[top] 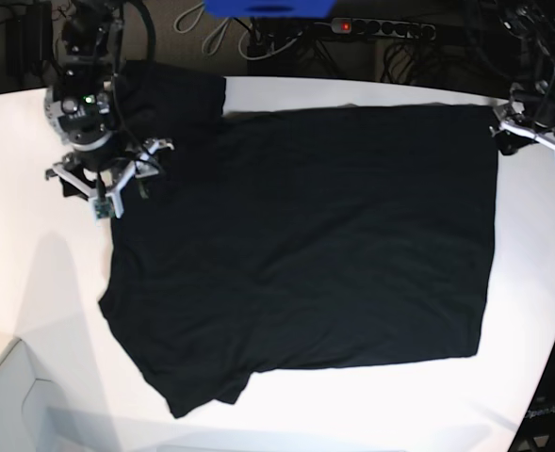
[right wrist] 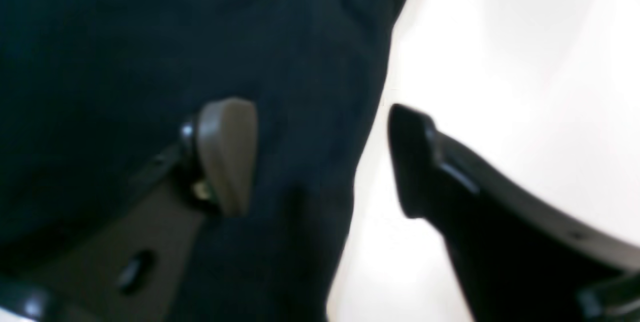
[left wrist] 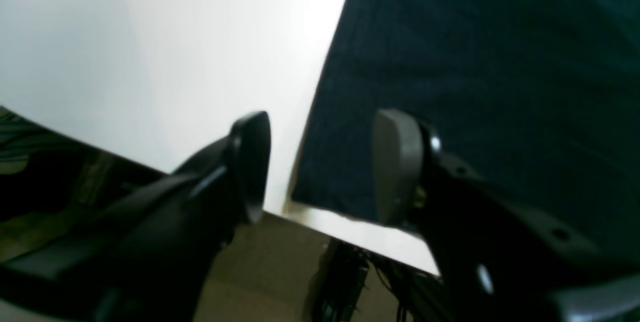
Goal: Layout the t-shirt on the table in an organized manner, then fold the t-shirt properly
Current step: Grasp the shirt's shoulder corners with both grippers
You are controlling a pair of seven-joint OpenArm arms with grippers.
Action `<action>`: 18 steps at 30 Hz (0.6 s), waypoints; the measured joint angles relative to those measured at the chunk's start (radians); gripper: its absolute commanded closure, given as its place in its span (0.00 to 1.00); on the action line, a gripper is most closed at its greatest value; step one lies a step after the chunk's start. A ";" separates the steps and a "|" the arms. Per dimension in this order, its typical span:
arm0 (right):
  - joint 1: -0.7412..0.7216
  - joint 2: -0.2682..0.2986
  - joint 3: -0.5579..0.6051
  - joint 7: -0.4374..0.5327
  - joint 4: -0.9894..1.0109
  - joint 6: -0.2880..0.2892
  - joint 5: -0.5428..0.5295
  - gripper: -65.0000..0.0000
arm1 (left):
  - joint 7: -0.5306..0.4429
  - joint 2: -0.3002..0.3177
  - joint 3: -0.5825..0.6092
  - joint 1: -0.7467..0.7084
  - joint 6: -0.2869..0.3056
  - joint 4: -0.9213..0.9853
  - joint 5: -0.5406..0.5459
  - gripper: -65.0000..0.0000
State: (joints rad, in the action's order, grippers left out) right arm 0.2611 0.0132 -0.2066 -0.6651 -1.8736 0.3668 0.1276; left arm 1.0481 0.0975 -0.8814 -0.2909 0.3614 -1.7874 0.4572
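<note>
T-shirt [top: 305, 245] laid flat on counter [top: 32, 282], plain side up, long axis L–R in base view. Both claws seen apart, nothing held: left claw [left wrist: 320, 167] at hem corner, right claw [right wrist: 320, 157] at sleeve edge. Each astride cloth edge.

The t-shirt [top: 305, 245] lies spread flat across the middle of the surface [top: 41, 282], the right pincer [top: 103, 174] over its left sleeve edge, the left pincer [top: 531, 132] at its far right corner.
</note>
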 measured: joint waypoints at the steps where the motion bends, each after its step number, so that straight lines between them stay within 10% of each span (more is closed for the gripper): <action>1: 0.018 0.000 -0.011 -0.001 -0.002 -0.001 0.005 0.25 | -0.001 0.002 0.000 0.001 0.000 0.007 0.002 0.50; 18: 0.107 0.001 -0.092 0.008 -0.002 -0.001 0.006 0.23 | -0.046 0.028 0.064 0.025 0.001 0.231 -0.004 0.50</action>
State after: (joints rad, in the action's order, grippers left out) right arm 0.3679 0.0139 -0.2981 -0.6567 -1.8759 0.3660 0.1337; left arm 1.0019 0.1253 -0.8177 -0.2657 0.3626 -1.5562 0.4530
